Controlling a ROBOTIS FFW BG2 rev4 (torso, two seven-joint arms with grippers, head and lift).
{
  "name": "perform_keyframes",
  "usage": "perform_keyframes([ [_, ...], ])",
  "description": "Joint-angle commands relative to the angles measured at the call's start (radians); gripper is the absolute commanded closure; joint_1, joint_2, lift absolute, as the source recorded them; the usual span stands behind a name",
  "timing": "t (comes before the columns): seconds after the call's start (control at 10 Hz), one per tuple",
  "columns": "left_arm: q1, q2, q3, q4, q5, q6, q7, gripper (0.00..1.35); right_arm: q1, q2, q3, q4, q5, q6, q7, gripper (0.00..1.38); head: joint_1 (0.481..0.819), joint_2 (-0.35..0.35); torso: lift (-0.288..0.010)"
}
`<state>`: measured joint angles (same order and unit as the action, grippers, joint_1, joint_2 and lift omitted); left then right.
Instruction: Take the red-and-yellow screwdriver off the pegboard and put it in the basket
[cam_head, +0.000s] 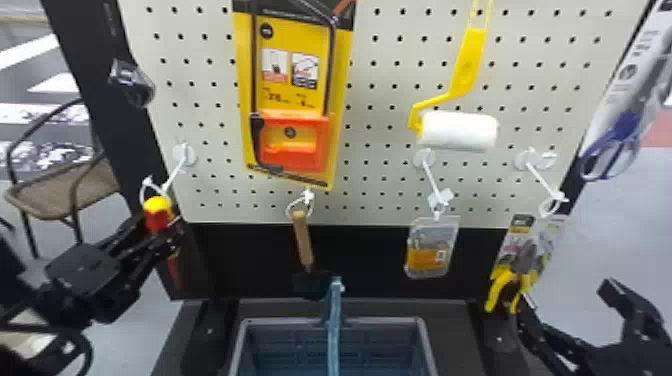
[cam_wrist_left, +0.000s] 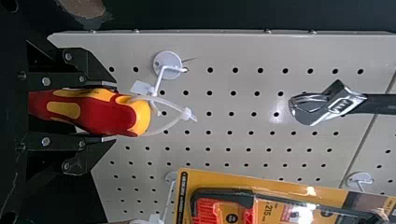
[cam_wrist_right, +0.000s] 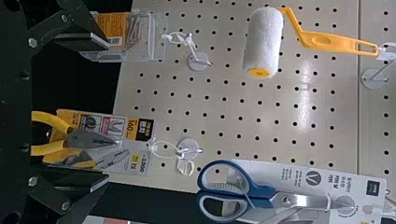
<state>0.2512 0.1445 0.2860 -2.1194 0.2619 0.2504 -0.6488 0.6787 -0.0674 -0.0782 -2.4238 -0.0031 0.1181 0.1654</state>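
The large pale pegboard with round holes (cam_head: 370, 190) stands behind everything, and the grey plastic basket (cam_head: 390, 319) lies in front of its lower part, below and to the right of the screwdriver. The right gripper (cam_wrist_right: 108, 112) is at the board's right side, with its jaws wide apart and nothing held. The left gripper (cam_wrist_left: 116, 111) is much nearer, at the lower left corner, and its jaws are narrow, one on each side of the red-and-yellow plastic screwdriver handle (cam_wrist_left: 105, 112), and seem to hold it. The screwdriver hangs about upright, so its long axis runs across the closing direction, with the yellow end above the fingertips. From this end, a thin white plastic loop (cam_wrist_left: 161, 130) goes around the white metal hook (cam_wrist_left: 159, 83). I think the next move must slide this loop outward along the hook, before going toward the basket.
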Motion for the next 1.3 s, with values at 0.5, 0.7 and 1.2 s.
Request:
perform_keyframes([
  [0.5, 0.215, -0.134, 0.082, -0.226, 0.036, 0.004, 0.032, 1.20, 0.007, 0.000, 0.000, -0.002, 0.000, 0.011, 0.005, 0.28, 0.549, 0.000, -0.100],
  [0.7, 0.288, -0.147, 0.096, -0.272, 0.056, -0.007, 0.040, 1.20, 0.009, 0.000, 0.000, -0.007, 0.002, 0.014, 0.005, 0.28, 0.549, 0.000, -0.100],
  [1.2, 0.404, -0.147, -0.013, -0.398, 0.171, -0.034, 0.164, 1.20, 0.018, 0.000, 0.000, -0.012, 0.006, 0.018, 0.005, 0.28, 0.549, 0.000, -0.100],
])
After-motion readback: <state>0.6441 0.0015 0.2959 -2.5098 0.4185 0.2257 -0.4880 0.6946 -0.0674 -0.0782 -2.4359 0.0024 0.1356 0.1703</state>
